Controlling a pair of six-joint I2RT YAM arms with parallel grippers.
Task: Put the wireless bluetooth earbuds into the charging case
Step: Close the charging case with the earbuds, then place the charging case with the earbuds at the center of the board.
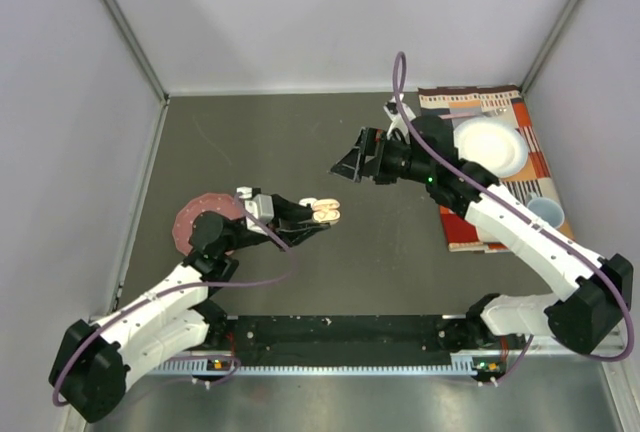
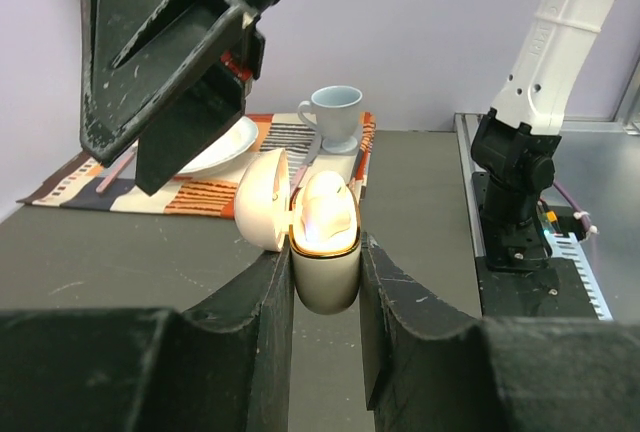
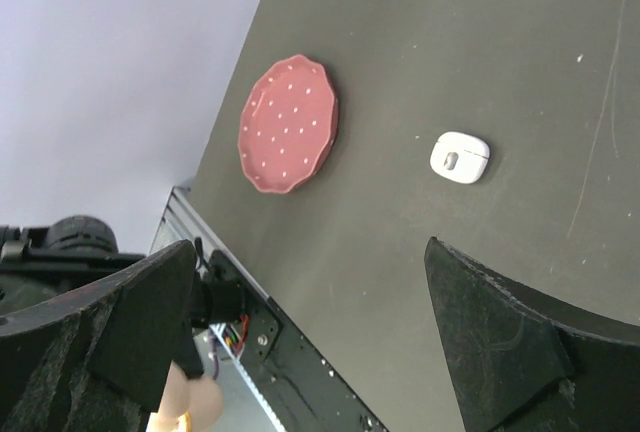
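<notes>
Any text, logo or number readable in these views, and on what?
None readable.
The white case has a small dark mark, too small to tell.
The peach case in the left gripper, the dotted plate and the striped mat show no lettering.

Tabletop (image 1: 300, 142): dark grey, showing faint scratches.
Red dotted plate (image 3: 288, 123): lying near the left edge.
White case (image 3: 459, 157): lying closed near the plate, not touching it.
Striped mat (image 1: 545, 167): covering the far right corner.
</notes>
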